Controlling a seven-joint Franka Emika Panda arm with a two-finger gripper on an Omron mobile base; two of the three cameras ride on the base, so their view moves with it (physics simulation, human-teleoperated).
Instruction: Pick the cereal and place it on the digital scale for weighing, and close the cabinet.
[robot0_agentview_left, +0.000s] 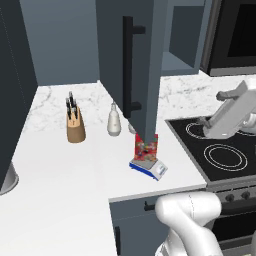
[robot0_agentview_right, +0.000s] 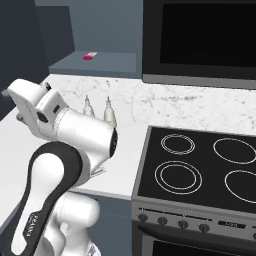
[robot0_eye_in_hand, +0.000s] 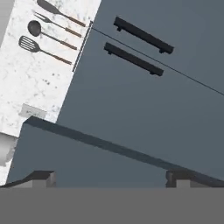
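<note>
My gripper (robot0_eye_in_hand: 109, 177) is spread wide and empty, its two dark tips standing well apart at the bottom of the hand view with nothing between them. It is raised and looks along a slate-blue cabinet edge toward closed doors with black bar handles, and a row of utensils (robot0_eye_in_hand: 50, 30) hanging on the marble wall. I cannot tell whether either tip touches the cabinet.

The cereal (robot0_agentview_left: 145, 148) stands upright on the digital scale (robot0_agentview_left: 149, 168), near the counter's front edge and just behind the lower corner of the open door, which hides its top. I judge the placing done.

What remains is the cabinet (robot0_agentview_left: 131, 65), whose tall door swings out over the counter with its long black handle (robot0_agentview_left: 128, 67) facing me. The door is a stiff, flat panel on a hinge; I expect it to swing lightly and need a push, not a grip. I would press on its broad face near the handle side, far from the hinge, and keep clear of the light cereal box beneath, which a nudge could topple.
</note>
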